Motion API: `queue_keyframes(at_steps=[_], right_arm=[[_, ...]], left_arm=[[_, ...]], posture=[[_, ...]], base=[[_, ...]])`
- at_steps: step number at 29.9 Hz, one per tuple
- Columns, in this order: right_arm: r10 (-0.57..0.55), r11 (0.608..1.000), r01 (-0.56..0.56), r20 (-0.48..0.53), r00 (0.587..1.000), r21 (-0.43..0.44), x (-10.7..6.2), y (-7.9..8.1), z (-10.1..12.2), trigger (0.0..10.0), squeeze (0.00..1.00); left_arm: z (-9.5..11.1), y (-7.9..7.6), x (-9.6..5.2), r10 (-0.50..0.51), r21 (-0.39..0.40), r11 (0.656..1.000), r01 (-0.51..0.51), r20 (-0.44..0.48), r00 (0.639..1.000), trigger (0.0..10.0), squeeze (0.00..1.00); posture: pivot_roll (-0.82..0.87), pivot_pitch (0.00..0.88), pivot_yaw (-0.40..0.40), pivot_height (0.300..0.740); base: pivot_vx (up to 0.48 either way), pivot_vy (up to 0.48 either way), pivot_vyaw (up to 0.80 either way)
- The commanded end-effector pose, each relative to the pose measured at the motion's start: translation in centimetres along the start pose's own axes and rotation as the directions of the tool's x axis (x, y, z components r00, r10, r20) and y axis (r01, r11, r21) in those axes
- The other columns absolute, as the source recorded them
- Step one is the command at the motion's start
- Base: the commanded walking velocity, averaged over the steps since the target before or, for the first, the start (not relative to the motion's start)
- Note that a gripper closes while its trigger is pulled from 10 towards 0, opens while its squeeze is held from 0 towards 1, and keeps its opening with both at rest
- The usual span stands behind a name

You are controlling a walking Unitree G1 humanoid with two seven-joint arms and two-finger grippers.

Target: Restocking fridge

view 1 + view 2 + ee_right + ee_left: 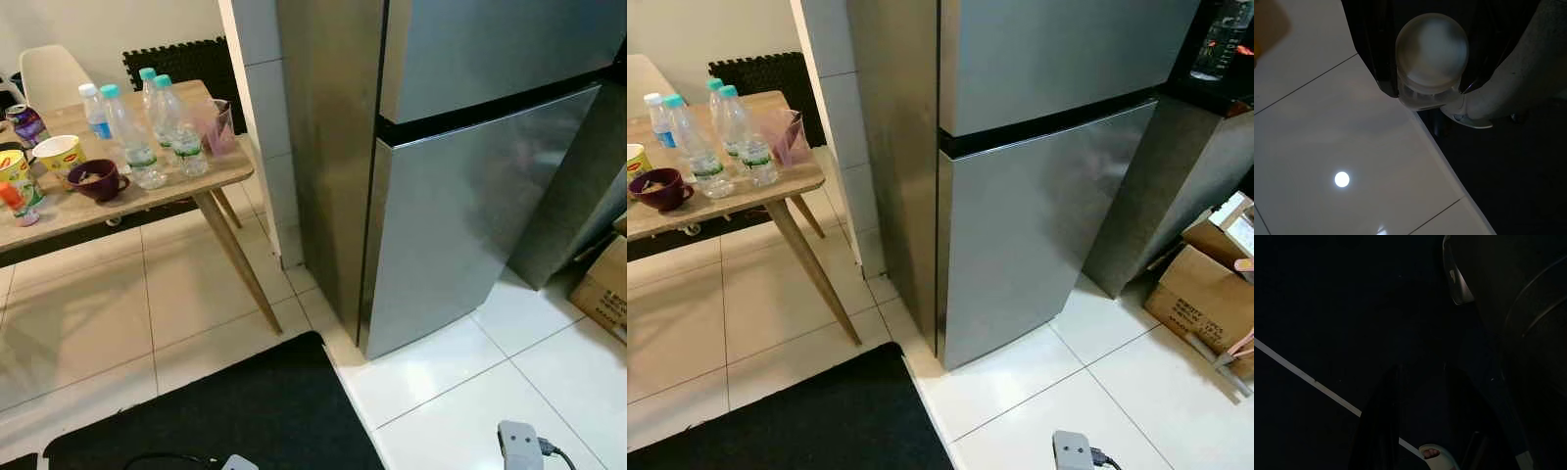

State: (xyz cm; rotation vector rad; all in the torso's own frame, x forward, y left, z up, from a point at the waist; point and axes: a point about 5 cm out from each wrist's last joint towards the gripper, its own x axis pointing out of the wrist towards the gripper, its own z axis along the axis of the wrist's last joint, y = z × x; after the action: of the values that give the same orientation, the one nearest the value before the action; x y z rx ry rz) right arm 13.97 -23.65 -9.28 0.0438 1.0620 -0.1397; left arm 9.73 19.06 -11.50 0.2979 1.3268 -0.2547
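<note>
Brushed-steel fridge, tall, upright, both doors shut, beyond black mat. Clear plastic bottles upright near wooden surface edge. Right pincer clamped on round-bottomed bottle; left pincer too dark to judge.

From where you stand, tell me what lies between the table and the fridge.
A white tiled pillar stands between the table and the fridge, with bare floor tiles before it. Both eye views show this.
</note>
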Motion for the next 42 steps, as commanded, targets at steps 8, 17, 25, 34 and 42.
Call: queue_keyframes(at_steps=[8, 17, 25, 34, 42], right_arm=[[0.006, 1.0, -0.006, -0.003, 1.0, -0.006, 0.03, 0.13, 0.04, 10.0, 0.0], [0.009, 1.0, -0.009, -0.004, 1.0, -0.002, 0.04, 0.28, -0.06, 10.0, 0.0], [0.011, 1.0, -0.011, -0.01, 1.0, 0.0, 0.04, 0.43, -0.23, 10.0, 0.0], [0.01, 1.0, -0.01, -0.014, 1.0, 0.001, 0.04, 0.53, -0.35, 10.0, 0.0], [0.007, 1.0, -0.007, -0.017, 1.0, 0.001, 0.03, 0.5, -0.39, 10.0, 0.0]], left_arm=[[5.63, 0.3, -0.22, 0.028, -0.032, 0.999, -0.022, 0.207, 0.978, 10.0, 0.0], [5.48, 0.22, -0.19, 0.027, -0.019, 1.0, -0.024, 0.199, 0.98, 10.0, 0.0], [5.34, 0.37, -0.19, 0.036, -0.023, 0.999, -0.032, 0.197, 0.98, 10.0, 0.0], [5.29, 0.44, -0.2, 0.038, -0.023, 0.999, -0.034, 0.196, 0.98, 10.0, 0.0], [5.58, 0.39, -0.24, 0.02, -0.014, 1.0, -0.017, 0.211, 0.977, 10.0, 0.0]], posture=[[-0.09, 0.0, 0.006, 0.74], [-0.09, 0.0, 0.009, 0.74], [-0.09, 0.0, 0.012, 0.74], [-0.09, 0.0, 0.014, 0.74], [-0.09, 0.0, 0.014, 0.74]], base=[[0.0, 0.0, 0.0], [0.0, 0.0, 0.0], [0.0, 0.0, 0.0], [0.0, 0.0, 0.0], [0.0, 0.0, 0.0]])
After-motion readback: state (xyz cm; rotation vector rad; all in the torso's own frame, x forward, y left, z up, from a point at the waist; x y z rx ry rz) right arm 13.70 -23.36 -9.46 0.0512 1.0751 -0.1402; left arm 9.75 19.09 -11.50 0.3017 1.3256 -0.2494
